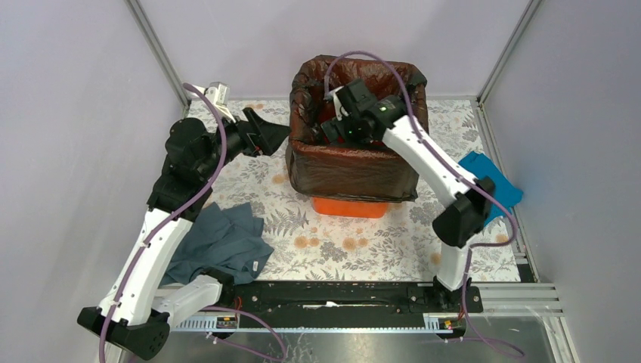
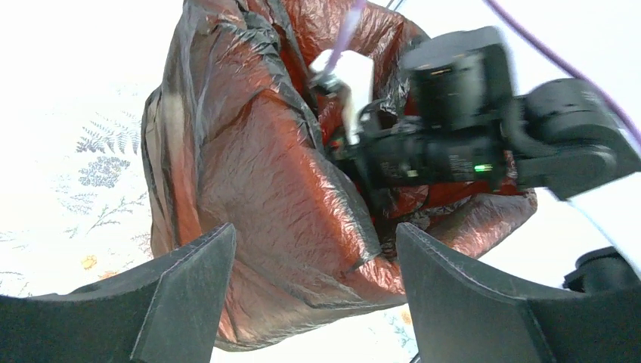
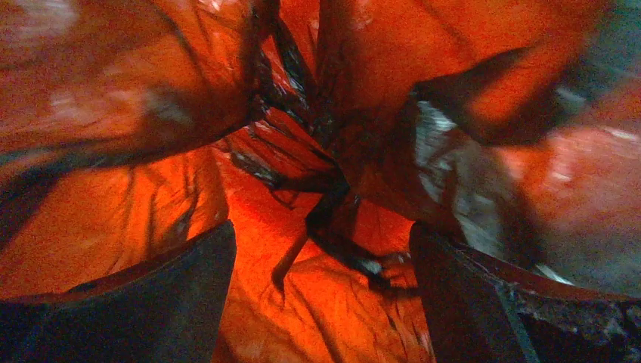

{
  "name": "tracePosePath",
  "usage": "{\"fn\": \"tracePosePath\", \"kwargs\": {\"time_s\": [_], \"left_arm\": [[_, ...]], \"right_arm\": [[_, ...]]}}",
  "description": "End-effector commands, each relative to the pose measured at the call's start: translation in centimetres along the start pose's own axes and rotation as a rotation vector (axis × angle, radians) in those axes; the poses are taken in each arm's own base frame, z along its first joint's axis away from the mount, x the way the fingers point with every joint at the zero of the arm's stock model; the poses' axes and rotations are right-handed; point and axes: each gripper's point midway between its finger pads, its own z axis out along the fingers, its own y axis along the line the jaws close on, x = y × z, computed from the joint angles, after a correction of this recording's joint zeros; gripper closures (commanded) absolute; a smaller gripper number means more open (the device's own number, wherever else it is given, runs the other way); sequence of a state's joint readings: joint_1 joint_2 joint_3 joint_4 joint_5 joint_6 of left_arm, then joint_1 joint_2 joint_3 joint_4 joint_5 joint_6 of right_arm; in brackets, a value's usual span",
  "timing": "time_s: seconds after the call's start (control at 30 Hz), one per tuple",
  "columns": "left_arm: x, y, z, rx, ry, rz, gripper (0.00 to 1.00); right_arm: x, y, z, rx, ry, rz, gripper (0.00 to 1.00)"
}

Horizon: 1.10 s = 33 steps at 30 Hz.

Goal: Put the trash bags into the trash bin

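The orange trash bin stands at the back middle of the table, its base showing below the film. The black, brownish see-through trash bag is draped over its rim and lines the inside; it also shows in the left wrist view and the right wrist view. My right gripper is down inside the bin mouth, open, its jaws apart over crinkled film. My left gripper is open and empty just left of the bin, facing its wrapped side.
A grey-blue cloth lies at the front left by the left arm. A bright blue cloth lies at the right edge behind the right arm's elbow. Grey walls close in the table at the back and sides.
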<state>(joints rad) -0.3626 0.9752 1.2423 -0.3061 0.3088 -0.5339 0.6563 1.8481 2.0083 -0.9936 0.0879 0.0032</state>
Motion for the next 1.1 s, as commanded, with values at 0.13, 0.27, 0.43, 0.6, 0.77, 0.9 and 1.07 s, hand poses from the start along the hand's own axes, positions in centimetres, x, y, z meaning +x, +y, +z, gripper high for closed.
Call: {"fn": "tracePosePath", "kwargs": {"time_s": [0.13, 0.27, 0.43, 0.6, 0.77, 0.9, 1.07], "left_arm": [[-0.6, -0.5, -1.0, 0.010, -0.031, 0.028, 0.18], [-0.5, -0.5, -1.1, 0.008, -0.031, 0.030, 0.17], [-0.3, -0.5, -1.2, 0.013, -0.025, 0.023, 0.17], [0.1, -0.2, -1.1, 0.007, -0.019, 0.018, 0.16], [0.7, -0.4, -0.3, 0.032, 0.001, -0.025, 0.15], [0.7, -1.3, 0.6, 0.101, 0.000, -0.065, 0.15], [1.2, -2.1, 1.3, 0.159, 0.032, -0.112, 0.15]], "right_arm": [[4.6, 0.5, 5.8, -0.005, 0.188, -0.052, 0.08], [6.5, 1.2, 7.9, -0.035, 0.229, -0.042, 0.08], [8.8, 1.4, 10.5, -0.039, 0.310, -0.048, 0.07], [7.3, 1.9, 9.4, -0.061, 0.263, -0.027, 0.07], [1.3, 2.2, 3.6, -0.083, 0.067, 0.041, 0.06], [-4.2, 1.6, -2.5, -0.078, -0.145, 0.083, 0.02], [-9.2, -0.2, -10.4, -0.021, -0.364, 0.146, 0.00]]}}
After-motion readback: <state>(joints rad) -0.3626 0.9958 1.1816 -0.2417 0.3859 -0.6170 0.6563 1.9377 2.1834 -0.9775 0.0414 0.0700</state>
